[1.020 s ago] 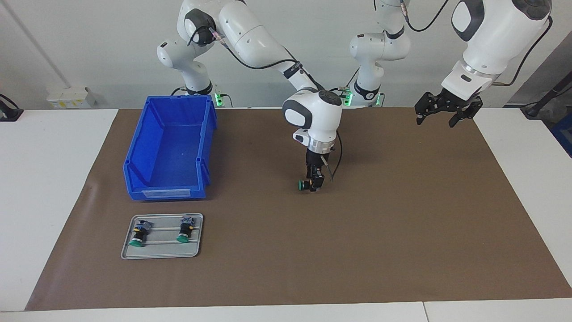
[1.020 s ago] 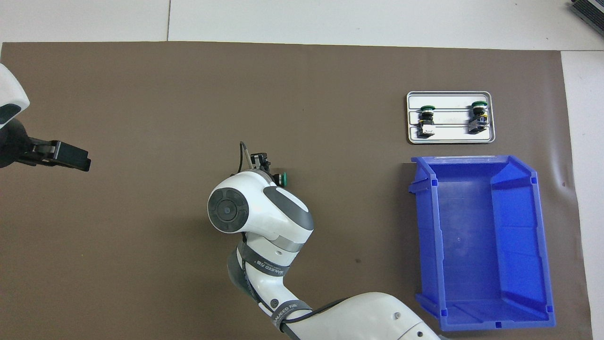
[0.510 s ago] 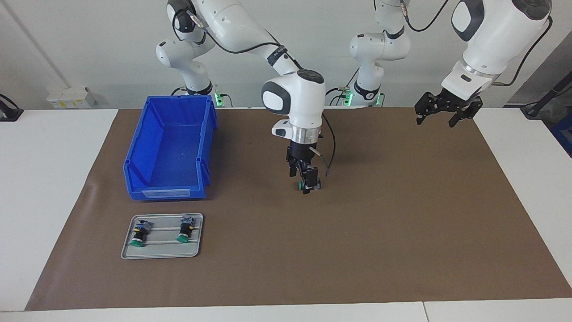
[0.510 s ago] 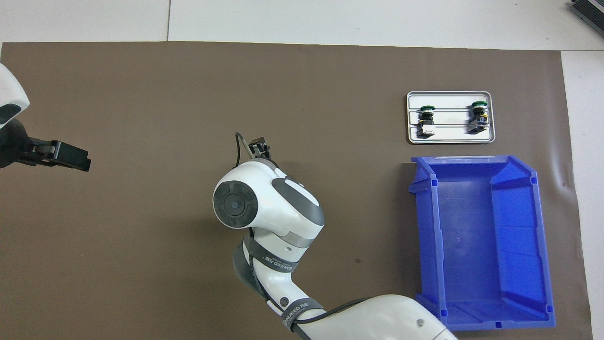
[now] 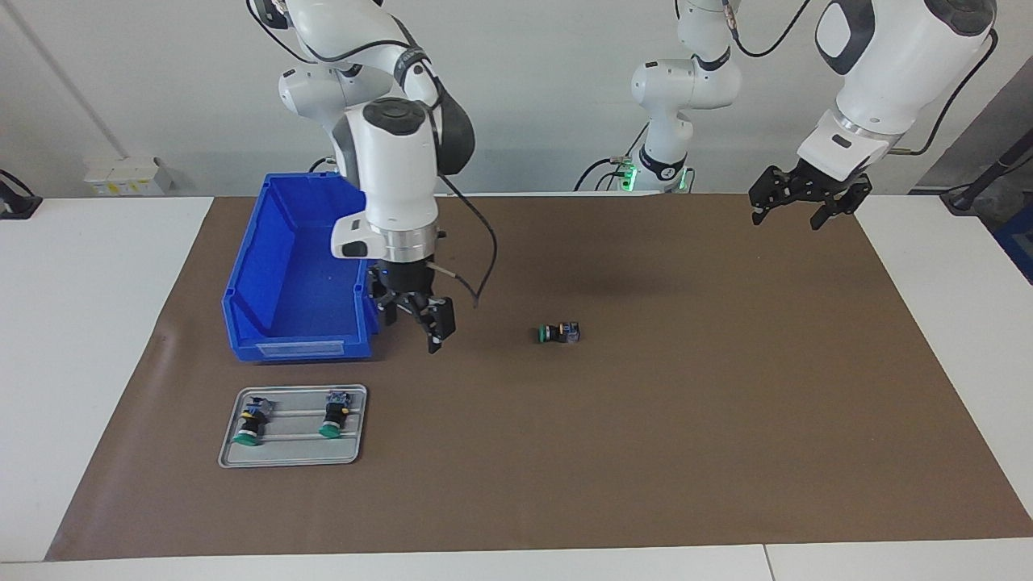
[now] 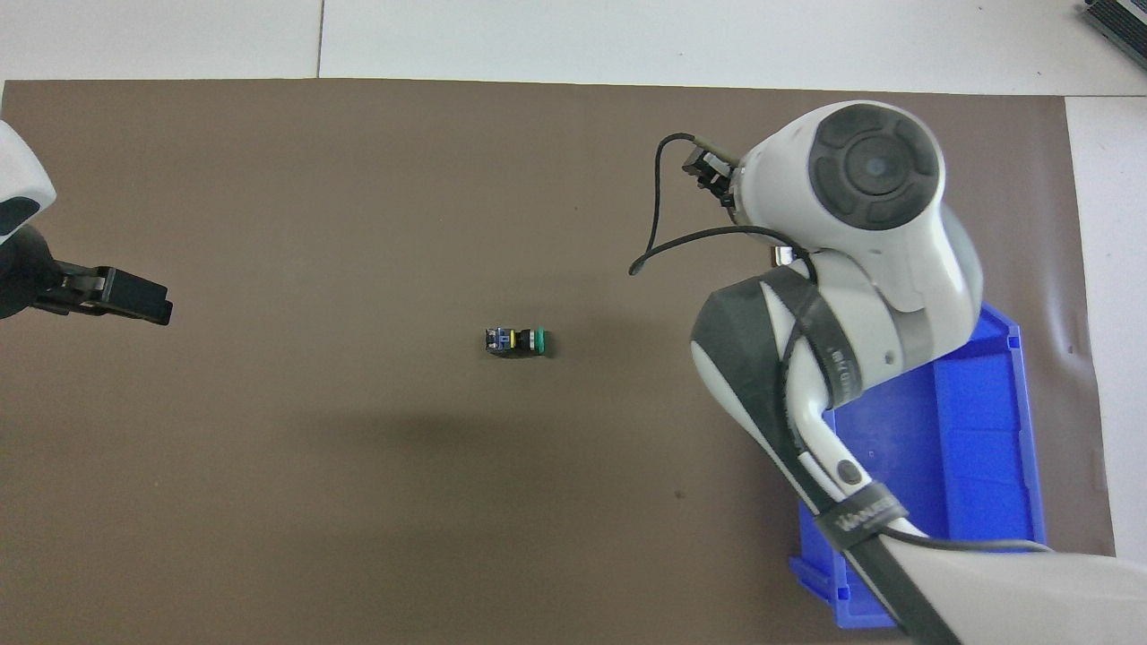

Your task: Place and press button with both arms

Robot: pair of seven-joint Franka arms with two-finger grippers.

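The button (image 5: 558, 332) lies on its side on the brown mat (image 5: 686, 420) near the table's middle, its green cap toward the right arm's end; nothing touches it. The overhead view shows the button (image 6: 517, 340) alone on the mat. My right gripper (image 5: 416, 323) hangs open and empty over the mat beside the blue bin (image 5: 299, 266), well apart from the button. In the overhead view the right arm's wrist hides its fingers. My left gripper (image 5: 787, 214) waits open, raised over the mat's edge at the left arm's end, and the overhead view shows the left gripper (image 6: 143, 305) side-on.
A grey tray (image 5: 292, 452) with two more buttons (image 5: 250, 424) (image 5: 333, 415) lies farther from the robots than the bin. In the overhead view the right arm covers the tray and part of the bin (image 6: 986, 430).
My right gripper opened and let go of the button on the mat, then rose and swung away toward the blue bin. The left arm has not moved.
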